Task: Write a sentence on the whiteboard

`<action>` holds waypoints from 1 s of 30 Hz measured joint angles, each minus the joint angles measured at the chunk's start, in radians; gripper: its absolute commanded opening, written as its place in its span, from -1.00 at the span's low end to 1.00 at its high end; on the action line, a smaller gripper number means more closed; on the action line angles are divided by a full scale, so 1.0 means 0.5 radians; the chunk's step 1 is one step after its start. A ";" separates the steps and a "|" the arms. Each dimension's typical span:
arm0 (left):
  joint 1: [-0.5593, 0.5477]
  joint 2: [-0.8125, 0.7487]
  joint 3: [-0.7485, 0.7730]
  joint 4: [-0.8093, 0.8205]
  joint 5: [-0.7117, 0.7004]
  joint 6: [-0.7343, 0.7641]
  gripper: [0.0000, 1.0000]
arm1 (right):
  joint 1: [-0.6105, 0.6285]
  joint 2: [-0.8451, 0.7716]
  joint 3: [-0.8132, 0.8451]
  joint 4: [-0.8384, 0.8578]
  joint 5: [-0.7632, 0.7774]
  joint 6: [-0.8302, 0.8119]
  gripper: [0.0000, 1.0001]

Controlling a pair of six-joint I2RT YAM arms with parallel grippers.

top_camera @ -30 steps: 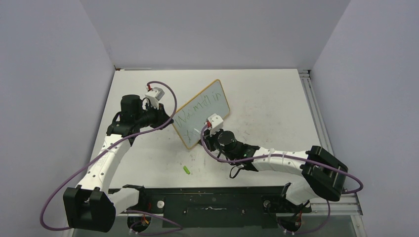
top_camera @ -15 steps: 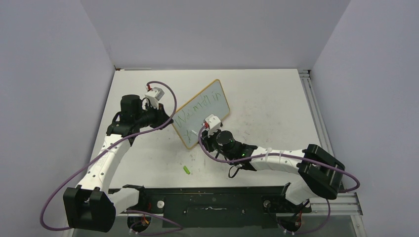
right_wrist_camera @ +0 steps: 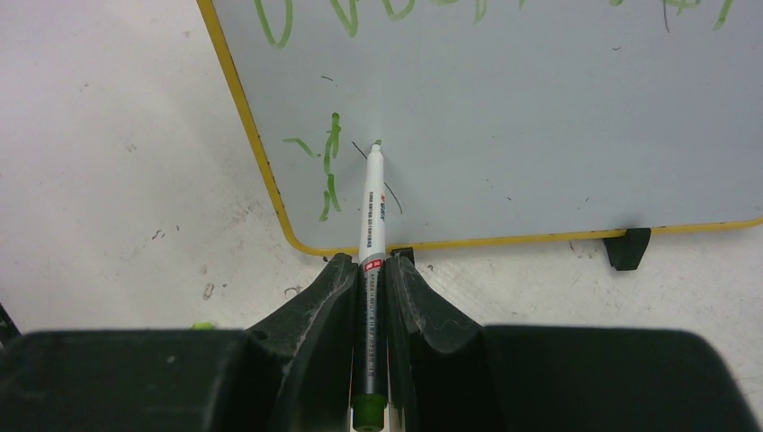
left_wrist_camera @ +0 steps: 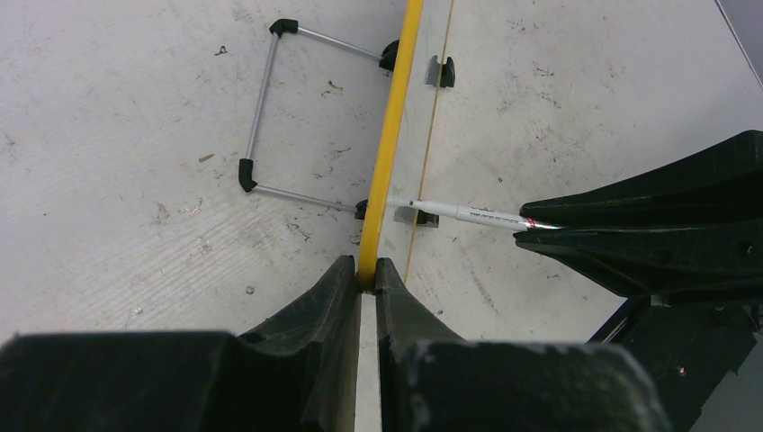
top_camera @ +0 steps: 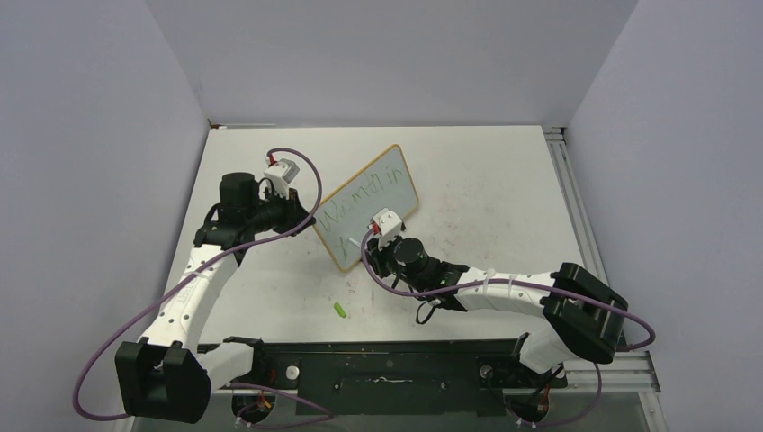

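The whiteboard [top_camera: 373,202] stands tilted on the table, yellow frame around a white face. The sentence [top_camera: 358,196] is green handwriting: one line across the top and a few strokes [right_wrist_camera: 328,166] at the lower left. My left gripper [top_camera: 304,216] is shut on the board's yellow edge [left_wrist_camera: 391,135], jaws pinching the frame [left_wrist_camera: 368,274]. My right gripper [right_wrist_camera: 367,265] is shut on a white marker [right_wrist_camera: 372,202]. The marker's green tip touches the white face just right of the lower strokes. In the left wrist view the marker [left_wrist_camera: 468,214] reaches the board from the right.
A small green cap [top_camera: 340,310] lies on the table in front of the board. The board's wire stand [left_wrist_camera: 261,108] sits behind it, and a black foot [right_wrist_camera: 627,247] rests on the table. Grey walls close the table at the back and both sides.
My right arm has shifted slightly left, bringing the marker tip closer to the lower-left strokes. The left gripper and the board have not moved.
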 measured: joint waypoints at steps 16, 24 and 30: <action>0.000 0.000 0.000 0.000 0.000 0.000 -1.00 | 0.000 0.007 0.000 -0.020 0.005 0.008 -0.89; 0.001 0.001 0.000 0.000 -0.007 0.001 -1.00 | 0.000 0.022 0.000 -0.050 0.030 0.017 -0.89; 0.001 0.001 0.000 0.000 -0.009 0.001 -1.00 | 0.000 0.025 0.000 -0.060 0.039 0.024 -0.89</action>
